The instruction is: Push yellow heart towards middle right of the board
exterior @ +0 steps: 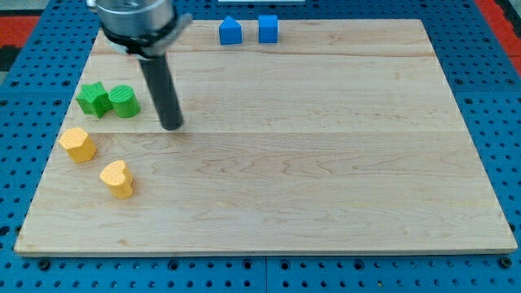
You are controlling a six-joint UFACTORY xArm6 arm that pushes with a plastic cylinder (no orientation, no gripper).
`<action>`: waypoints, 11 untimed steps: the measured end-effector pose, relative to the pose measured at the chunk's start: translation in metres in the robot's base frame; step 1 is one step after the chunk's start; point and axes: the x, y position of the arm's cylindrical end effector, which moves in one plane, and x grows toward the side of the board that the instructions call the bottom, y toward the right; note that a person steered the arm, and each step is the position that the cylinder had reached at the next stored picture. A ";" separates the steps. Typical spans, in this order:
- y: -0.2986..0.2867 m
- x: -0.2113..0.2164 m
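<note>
The yellow heart (118,178) lies near the board's lower left. A second yellow block (78,144), roughly hexagonal, lies up and to its left near the left edge. My tip (172,125) rests on the board above and to the right of the yellow heart, apart from it, and just right of the green blocks. The dark rod rises from the tip to the arm's end at the view's top left.
A green star (94,98) and a green cylinder (124,101) sit side by side at the left. Two blue blocks (230,32) (268,28) sit at the top edge. The wooden board (326,163) lies on a blue perforated table.
</note>
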 end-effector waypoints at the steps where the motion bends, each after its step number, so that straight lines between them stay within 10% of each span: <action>1: 0.050 0.076; 2: 0.001 0.170; 4: -0.163 0.130; 11: 0.141 -0.001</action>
